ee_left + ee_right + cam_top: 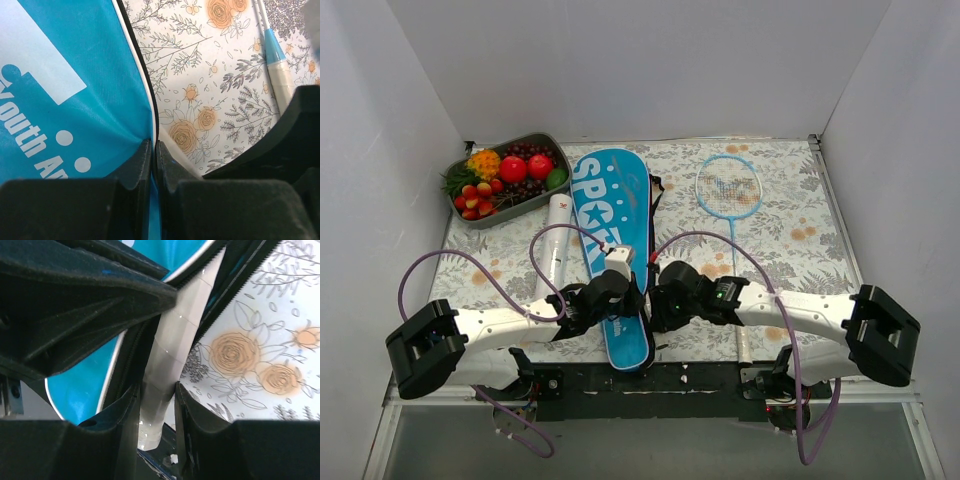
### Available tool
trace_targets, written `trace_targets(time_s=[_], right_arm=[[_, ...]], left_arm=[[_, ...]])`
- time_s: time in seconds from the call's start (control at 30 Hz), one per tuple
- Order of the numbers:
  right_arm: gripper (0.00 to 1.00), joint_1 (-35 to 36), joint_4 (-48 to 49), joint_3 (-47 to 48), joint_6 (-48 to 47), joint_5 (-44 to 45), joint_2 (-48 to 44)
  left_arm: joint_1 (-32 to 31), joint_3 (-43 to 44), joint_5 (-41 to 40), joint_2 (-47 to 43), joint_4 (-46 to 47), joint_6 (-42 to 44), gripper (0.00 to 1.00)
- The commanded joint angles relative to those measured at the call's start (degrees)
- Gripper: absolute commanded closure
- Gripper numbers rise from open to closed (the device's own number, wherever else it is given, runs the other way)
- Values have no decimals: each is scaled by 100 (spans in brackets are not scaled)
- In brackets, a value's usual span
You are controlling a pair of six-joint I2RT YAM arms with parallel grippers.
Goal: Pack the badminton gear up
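Bag [612, 230] lies lengthwise in the middle of the bench [800, 250], narrow end toward the arms. The tube [556, 235] is just beside it on the left and the fruit tray [520, 207] beyond. The left jaws are pinched tight on the bag's edge, seemingly lifting the mouth. The right jaws grip a silvery handle [172, 345], which runs between the zip edges into the bag, so the first racket looks partway in. Next, I judge, the handle needs pushing straight along the bag until it clears the zip, with the left pinch holding the edge. The second racket [729, 187] lies on the bench to the right, untouched.
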Motion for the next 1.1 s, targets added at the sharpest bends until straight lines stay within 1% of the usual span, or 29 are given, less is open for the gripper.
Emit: trace_targets(time_s=[0.0, 0.03, 0.13, 0.23, 0.33, 0.37, 0.47, 0.7, 0.9, 1.07], right_arm=[[99, 276, 1794, 145, 116, -416, 209], [99, 303, 2171, 66, 143, -434, 245], [99, 373, 2831, -206, 275, -487, 350], [99, 408, 3097, -391, 319, -505, 271], [99, 417, 2852, -436, 232, -277, 0], [99, 426, 2608, -444, 205, -189, -71], [99, 417, 2281, -479, 152, 179, -378], [99, 417, 1622, -813, 363, 874, -1126], [99, 417, 1717, -1182, 521, 1051, -1521], [99, 408, 2261, -1376, 504, 823, -1505]], left_arm=[[-141, 78, 317, -82, 216, -53, 100], [-132, 78, 325, -82, 216, -53, 100], [-141, 52, 264, -144, 172, -71, 100], [-141, -36, 290, -249, 172, -36, 100], [-158, -97, 229, -346, 128, -45, 100], [-150, -97, 220, -363, 128, -36, 100], [-158, -141, 211, -442, 128, 25, 100], [-150, -264, 317, -610, 155, 131, 100], [-150, -352, 431, -715, 295, 210, 100], [-150, -317, 501, -706, 348, 254, 100]])
